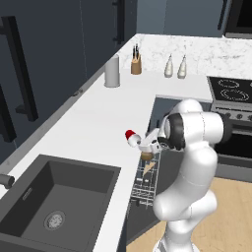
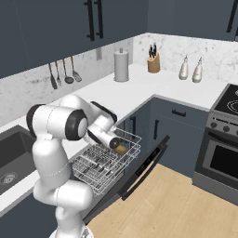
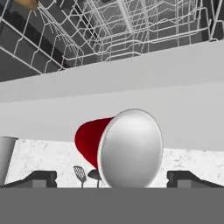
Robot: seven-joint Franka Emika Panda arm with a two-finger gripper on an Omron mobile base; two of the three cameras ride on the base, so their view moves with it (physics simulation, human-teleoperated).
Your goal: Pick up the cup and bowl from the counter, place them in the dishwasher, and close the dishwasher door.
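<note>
The red cup (image 1: 130, 137) lies on its side on the white counter (image 1: 88, 128) near the edge above the dishwasher. In the hand view the cup (image 3: 122, 146) turns its white mouth toward me. My gripper (image 1: 147, 144) hovers just off that edge, open, and points at the cup, with its fingertips (image 3: 41, 177) standing wide on either side and nothing held. The tan bowl (image 2: 122, 149) sits in a far corner of the pulled-out wire rack (image 2: 102, 165), below my hand. The dishwasher door (image 2: 145, 166) hangs open.
A grey canister (image 1: 112, 72), a knife block (image 1: 136, 64) and two bottles (image 1: 175, 67) stand at the back of the counter. The dark sink (image 1: 54, 197) lies left of the cup. The stove (image 1: 231, 91) and oven are to the right. Utensils (image 2: 62, 74) hang on the wall.
</note>
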